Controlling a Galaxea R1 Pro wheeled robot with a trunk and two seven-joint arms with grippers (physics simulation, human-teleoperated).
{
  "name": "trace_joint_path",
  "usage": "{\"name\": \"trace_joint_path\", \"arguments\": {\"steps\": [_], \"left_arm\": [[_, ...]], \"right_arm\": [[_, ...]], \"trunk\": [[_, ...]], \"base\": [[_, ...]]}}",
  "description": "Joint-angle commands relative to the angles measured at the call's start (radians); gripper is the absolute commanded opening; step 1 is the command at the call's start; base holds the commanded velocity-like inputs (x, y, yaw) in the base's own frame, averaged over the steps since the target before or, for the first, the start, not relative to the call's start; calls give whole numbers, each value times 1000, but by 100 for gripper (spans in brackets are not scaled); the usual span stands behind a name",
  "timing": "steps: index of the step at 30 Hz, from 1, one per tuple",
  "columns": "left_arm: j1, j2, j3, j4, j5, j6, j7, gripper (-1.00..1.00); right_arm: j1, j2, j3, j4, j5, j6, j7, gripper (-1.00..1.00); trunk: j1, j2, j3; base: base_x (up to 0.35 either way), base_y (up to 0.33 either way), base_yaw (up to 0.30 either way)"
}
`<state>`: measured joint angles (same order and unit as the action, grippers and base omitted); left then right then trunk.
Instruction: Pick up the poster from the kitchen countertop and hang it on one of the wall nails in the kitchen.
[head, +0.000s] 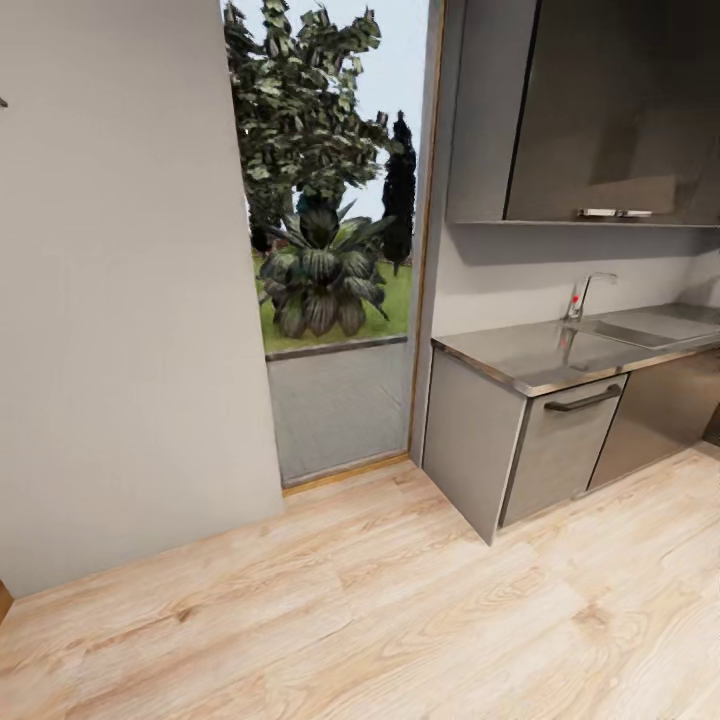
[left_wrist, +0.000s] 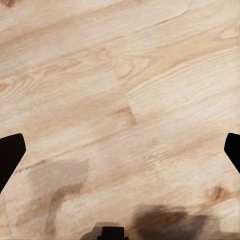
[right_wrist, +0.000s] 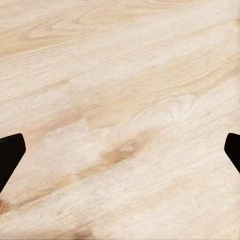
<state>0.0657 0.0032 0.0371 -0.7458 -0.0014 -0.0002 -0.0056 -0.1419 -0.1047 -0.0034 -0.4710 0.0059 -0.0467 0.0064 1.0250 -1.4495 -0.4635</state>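
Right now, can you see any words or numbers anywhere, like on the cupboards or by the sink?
No words or numbers can be read in these pictures.
The upper cabinet and the drawer front are plain, with no label.
A small red-topped thing stands by the tap on the kitchen countertop; it is too small to read.
The wood floor bears only grain.

All I see of my own body is parts of my grippers. My left gripper (left_wrist: 120, 152) shows two flat black, wedge-shaped fingertips (left_wrist: 10, 155), plus a small black block with a squared top between them. My right gripper (right_wrist: 120, 152) shows the same matte black wedges (right_wrist: 10, 155), plain, without markings, screws or cables.
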Motion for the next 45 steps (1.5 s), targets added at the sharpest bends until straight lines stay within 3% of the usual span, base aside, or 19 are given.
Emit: {"name": "trace_joint_path", "arguments": {"steps": [1, 19, 35, 45], "left_arm": [[0, 0, 0, -1, 0, 0, -1, 100], [0, 0, 0, 0, -2, -1, 2, 100], [0, 0, 1, 2, -2, 0, 1, 100], [0, 0, 1, 2, -2, 0, 2, 100]], "right_arm": [[-1, 0, 0, 1, 1, -3, 0, 100], [-1, 0, -2, 0, 0, -3, 0, 100], [1, -13, -5, 26, -1, -5, -2, 100], [1, -13, -6, 26, -1, -5, -2, 100]], "trunk": [[0, 0, -1], [0, 0, 5], [0, 0, 6], [0, 0, 12]], "base": [[0, 0, -8], [0, -86, -250], [44, -283, -48], [150, -316, -268]]}}
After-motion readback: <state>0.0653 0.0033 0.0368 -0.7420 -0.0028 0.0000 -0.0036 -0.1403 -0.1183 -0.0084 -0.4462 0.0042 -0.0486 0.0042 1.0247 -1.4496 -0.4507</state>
